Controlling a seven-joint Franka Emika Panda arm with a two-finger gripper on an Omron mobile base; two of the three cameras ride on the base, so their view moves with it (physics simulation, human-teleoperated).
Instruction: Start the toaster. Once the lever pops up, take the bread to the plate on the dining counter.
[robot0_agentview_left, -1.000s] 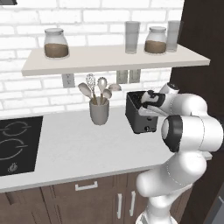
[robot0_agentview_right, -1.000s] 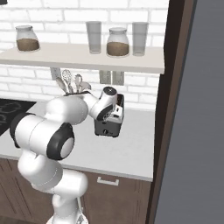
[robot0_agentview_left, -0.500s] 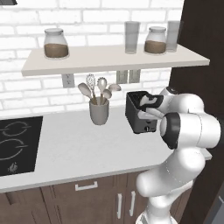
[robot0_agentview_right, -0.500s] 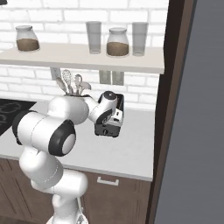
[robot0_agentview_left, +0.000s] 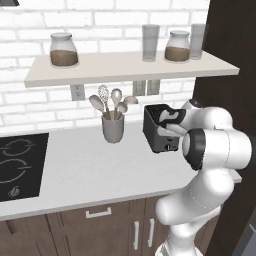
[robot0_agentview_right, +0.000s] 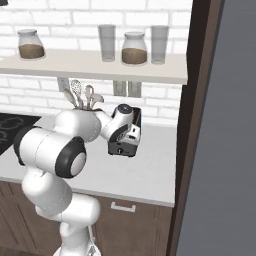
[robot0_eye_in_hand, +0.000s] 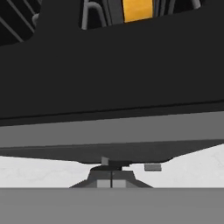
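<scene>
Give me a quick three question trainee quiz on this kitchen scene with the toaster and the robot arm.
1. True or false: the two-finger gripper is shut.
2. What stands just left of the small black boxy toaster in the left base view?
A. grey utensil cup
B. black hob
C. a kettle
3. The yellow-tan bread slice sits in a toaster ____.

Key: 1 true; 2 A; 3 slot.

White brick wall (robot0_agentview_left: 30, 107), shelf (robot0_agentview_left: 125, 67) w/ jars, white worktop (robot0_agentview_left: 85, 170), dark wood cabinets (robot0_agentview_left: 100, 227), black hob (robot0_agentview_left: 20, 165).
</scene>
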